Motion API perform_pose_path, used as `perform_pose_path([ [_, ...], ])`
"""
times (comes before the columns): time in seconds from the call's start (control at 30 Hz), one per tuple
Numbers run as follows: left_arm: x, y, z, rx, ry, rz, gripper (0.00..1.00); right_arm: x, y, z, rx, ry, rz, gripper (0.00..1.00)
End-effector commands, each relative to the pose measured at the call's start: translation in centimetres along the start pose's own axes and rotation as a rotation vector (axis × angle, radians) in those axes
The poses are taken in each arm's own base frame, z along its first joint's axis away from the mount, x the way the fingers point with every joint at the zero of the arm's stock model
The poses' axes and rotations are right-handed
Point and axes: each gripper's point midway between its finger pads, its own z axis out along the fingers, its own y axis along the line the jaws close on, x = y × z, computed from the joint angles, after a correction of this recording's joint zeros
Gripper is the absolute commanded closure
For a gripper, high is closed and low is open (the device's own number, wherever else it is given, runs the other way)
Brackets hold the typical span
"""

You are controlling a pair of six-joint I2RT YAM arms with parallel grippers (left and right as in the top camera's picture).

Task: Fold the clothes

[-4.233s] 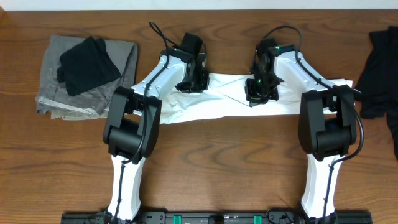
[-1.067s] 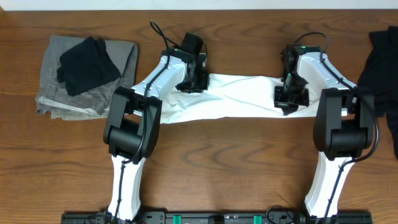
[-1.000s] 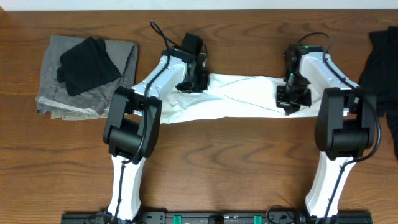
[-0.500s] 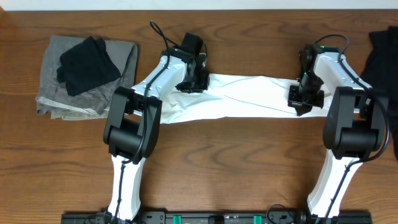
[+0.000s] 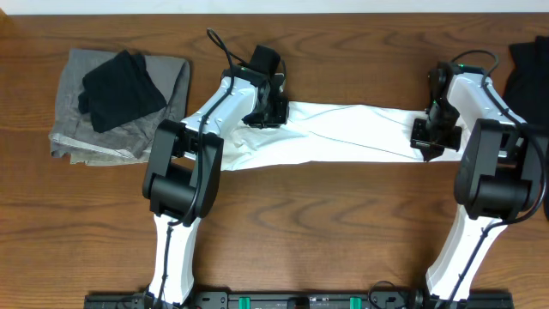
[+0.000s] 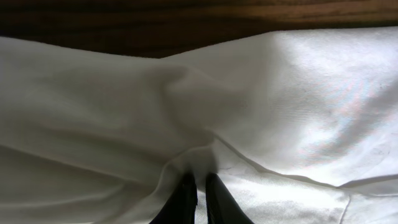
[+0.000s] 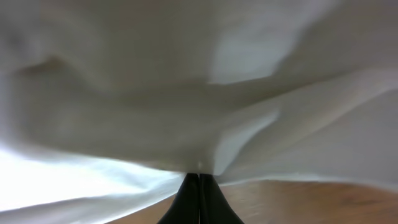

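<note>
We see the white T-shirt (image 5: 343, 133) lying across the far half of the wooden worktop (image 5: 300, 232), drawn out into a long band between the two arms. Its left part is wider and creased, and it narrows toward the right.

The left end effector (image 5: 266, 116) sits at the band's far edge near the left end. In the left wrist view its dark fingers (image 6: 185, 198) are nearly together, pinching a small ridge of white cloth, with folds running away from the tips.

The right end effector (image 5: 427, 142) is at the shirt's right end. In the right wrist view its fingertips are pressed together and clenched on the gathered fabric, which fills most of that view and looks blurred.

At the far left of the worktop lies a grey garment (image 5: 73, 129) with a black garment (image 5: 120, 86) on top of it, close beside the shirt's left end. Another dark cloth (image 5: 527, 77) shows at the right edge.
</note>
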Motion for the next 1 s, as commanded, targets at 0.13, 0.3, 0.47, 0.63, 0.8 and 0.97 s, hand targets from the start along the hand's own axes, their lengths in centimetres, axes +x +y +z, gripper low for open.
perform_pose_path([
  [0.13, 0.4, 1.5, 1.4, -0.052, 0.022, -0.018, 0.90, -0.6, -2.3, 0.0, 0.027, -0.018, 0.062, 0.99],
  [0.3, 0.4, 1.5, 1.4, -0.052, 0.022, -0.018, 0.90, -1.1, -3.4, 0.1, 0.018, -0.029, 0.098, 0.99],
  [0.47, 0.4, 1.5, 1.4, -0.052, 0.022, -0.018, 0.90, -1.6, -4.8, -0.4, 0.006, -0.047, 0.134, 0.99],
  [0.63, 0.4, 1.5, 1.4, -0.052, 0.022, -0.018, 0.90, -1.9, -5.9, -1.1, -0.004, -0.068, 0.166, 0.99],
  [0.8, 0.4, 1.5, 1.4, -0.052, 0.022, -0.018, 0.90, -2.6, -7.2, -0.9, -0.031, -0.085, 0.155, 0.99],
  [0.97, 0.4, 1.5, 1.4, -0.052, 0.022, -0.018, 0.90, -4.7, -6.6, -3.3, -0.145, -0.165, 0.096, 0.99],
])
